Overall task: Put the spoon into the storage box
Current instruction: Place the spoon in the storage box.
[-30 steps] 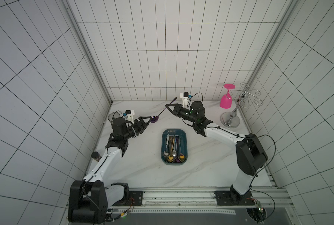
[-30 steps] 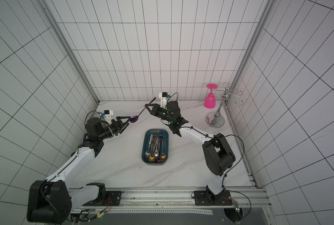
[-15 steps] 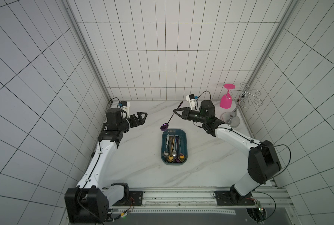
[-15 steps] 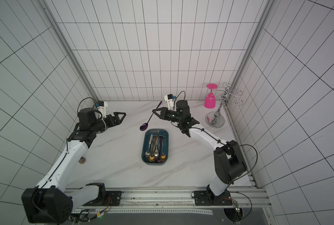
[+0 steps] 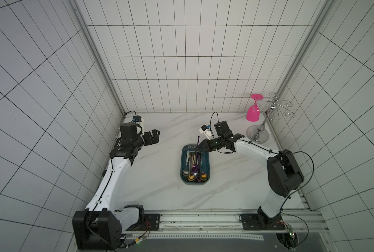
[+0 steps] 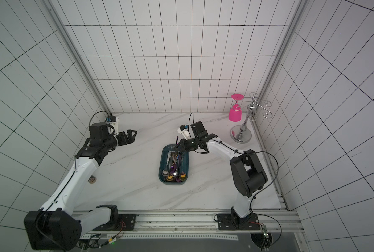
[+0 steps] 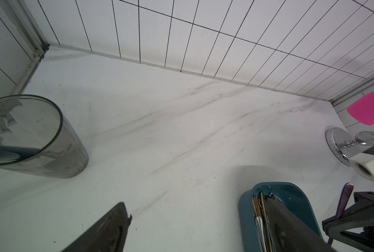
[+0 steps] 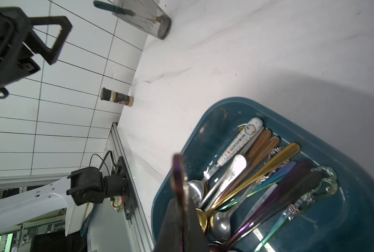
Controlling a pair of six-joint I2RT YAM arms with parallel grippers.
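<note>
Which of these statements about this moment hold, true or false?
1. The right hand is shut on a purple spoon at the far end of the storage box. True.
2. The left hand holds a spoon. False: it is open and empty, well away from the box on the robot's left side.
3. The storage box is empty. False: several spoons already lie in it, handles toward the far end.
4. The pink glass hangs upside down on the chrome rack. True.
</note>
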